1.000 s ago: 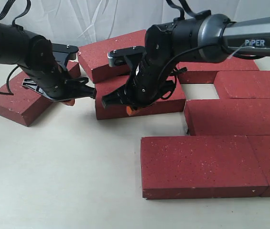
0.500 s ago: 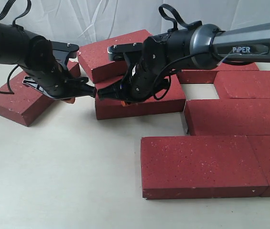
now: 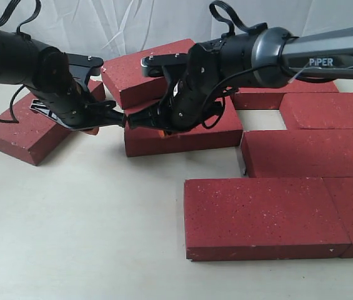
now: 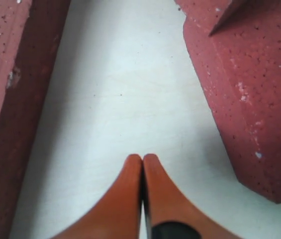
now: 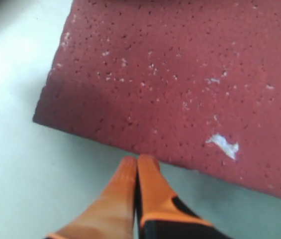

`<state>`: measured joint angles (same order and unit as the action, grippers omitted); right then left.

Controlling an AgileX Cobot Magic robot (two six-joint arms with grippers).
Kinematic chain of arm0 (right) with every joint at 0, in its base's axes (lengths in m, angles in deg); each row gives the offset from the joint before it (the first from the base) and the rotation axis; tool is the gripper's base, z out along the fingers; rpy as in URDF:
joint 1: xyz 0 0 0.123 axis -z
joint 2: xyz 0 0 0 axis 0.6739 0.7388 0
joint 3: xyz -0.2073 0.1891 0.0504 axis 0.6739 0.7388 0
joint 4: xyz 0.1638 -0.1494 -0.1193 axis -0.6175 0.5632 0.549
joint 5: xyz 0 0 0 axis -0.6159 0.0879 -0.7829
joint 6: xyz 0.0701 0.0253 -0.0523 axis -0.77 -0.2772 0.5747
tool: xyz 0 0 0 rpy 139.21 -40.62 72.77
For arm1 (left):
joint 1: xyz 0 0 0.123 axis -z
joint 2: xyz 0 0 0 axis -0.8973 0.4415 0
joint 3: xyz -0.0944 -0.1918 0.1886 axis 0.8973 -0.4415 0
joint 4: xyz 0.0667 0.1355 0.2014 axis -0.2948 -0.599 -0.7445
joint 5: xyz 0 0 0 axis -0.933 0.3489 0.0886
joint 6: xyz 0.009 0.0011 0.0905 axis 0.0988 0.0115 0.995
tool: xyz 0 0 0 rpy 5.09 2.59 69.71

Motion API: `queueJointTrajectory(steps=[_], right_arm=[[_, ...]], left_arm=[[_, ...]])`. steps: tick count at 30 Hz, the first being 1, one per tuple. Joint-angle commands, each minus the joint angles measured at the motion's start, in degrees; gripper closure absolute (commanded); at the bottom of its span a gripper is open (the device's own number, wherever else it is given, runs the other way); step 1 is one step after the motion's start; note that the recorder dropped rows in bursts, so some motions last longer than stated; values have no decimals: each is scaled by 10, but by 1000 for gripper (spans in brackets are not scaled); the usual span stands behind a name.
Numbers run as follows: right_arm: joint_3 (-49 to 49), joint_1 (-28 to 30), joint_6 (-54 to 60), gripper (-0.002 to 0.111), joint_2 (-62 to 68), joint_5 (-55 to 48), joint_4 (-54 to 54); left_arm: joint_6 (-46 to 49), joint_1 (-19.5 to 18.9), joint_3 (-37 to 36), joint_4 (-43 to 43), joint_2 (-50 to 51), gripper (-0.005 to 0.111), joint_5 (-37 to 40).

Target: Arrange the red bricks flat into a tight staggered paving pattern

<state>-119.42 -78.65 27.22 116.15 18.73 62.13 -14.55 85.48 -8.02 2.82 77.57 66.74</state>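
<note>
The left end effector [image 4: 142, 160], pinched shut and empty, hangs over the desk [image 3: 89, 219]. The right end effector [image 5: 137, 163], likewise closed and empty, hangs over the front edge of the middle red brick [image 3: 192, 140].

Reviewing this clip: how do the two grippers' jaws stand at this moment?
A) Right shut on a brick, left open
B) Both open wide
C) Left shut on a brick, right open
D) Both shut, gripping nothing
D: in the wrist views, the left gripper and the right gripper each show their jaws pressed together with nothing between them.

Rough, matt, speckled red bricks [image 3: 267, 215]
</note>
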Motion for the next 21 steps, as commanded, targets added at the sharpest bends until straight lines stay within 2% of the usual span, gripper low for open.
queueJointTrajectory(steps=[1,7,14,21], right_arm=[[-1,0,-1,109,-23,-61,1],[-1,-1,-1,109,0,-62,2],[-1,-1,-2,109,19,-40,5],[-1,-1,-4,109,30,2,9]], left_arm=[[-6,-1,2,-1,-4,107,-14],[-35,-12,2,5,-4,107,-22],[-27,-52,2,68,-4,107,-11],[-27,-55,2,73,-4,107,-18]])
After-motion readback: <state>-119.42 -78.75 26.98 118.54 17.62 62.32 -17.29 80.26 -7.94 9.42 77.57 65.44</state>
